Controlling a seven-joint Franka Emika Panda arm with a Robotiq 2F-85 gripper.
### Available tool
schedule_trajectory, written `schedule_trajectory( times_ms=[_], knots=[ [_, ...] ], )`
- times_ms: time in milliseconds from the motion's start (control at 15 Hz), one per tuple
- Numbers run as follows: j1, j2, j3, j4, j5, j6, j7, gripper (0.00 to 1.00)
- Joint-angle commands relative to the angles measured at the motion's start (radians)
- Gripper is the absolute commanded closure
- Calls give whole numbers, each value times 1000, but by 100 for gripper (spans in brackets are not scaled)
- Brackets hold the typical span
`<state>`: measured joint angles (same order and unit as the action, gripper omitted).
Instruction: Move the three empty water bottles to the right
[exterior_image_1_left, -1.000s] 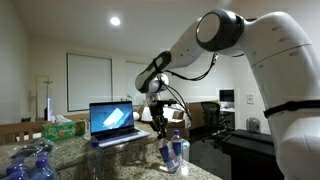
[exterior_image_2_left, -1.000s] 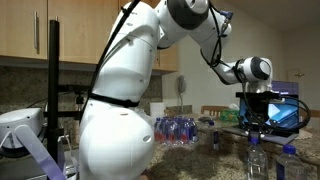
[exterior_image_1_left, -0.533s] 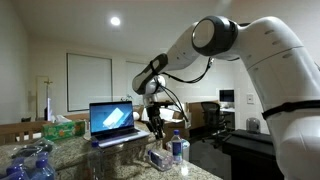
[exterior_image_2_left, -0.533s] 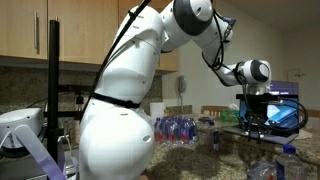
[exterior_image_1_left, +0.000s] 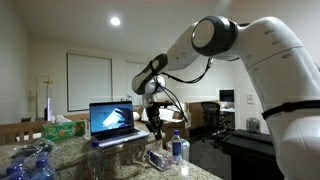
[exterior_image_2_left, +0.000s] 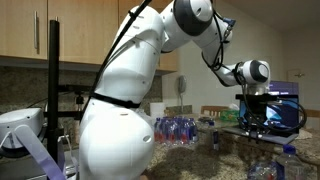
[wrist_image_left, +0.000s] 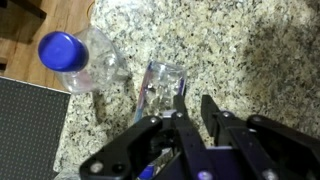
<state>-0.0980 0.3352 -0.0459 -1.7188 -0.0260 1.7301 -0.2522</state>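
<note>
On the speckled granite worktop (wrist_image_left: 250, 40), a clear fallen bottle (wrist_image_left: 165, 85) lies on its side just ahead of the pincer (wrist_image_left: 192, 108). An upright bottle (wrist_image_left: 75, 55), also of clear plastic, stands just beside it with its blue cap facing the wrist camera, near the counter's edge. Both labels are bluish bands with no legible writing. The pincer is partly open, nothing visible between its tips, and hangs above the fallen bottle in both exterior views.

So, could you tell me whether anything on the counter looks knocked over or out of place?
Yes: one water bottle lies on its side on the counter, beside an upright bottle and below the partly open gripper, rather than standing.
</note>
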Motion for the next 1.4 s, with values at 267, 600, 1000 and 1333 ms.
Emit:
schedule_trajectory(
  times_ms=[267,600,1000,1333],
  knots=[
    [6,88,5,81,10,77,71,31],
    [-13,129,12,81,92,160,85,2],
    [-107,-72,-56,-253,104,370,29,0],
    [-133,-158,-88,-388,93,665,14,0]
  ],
)
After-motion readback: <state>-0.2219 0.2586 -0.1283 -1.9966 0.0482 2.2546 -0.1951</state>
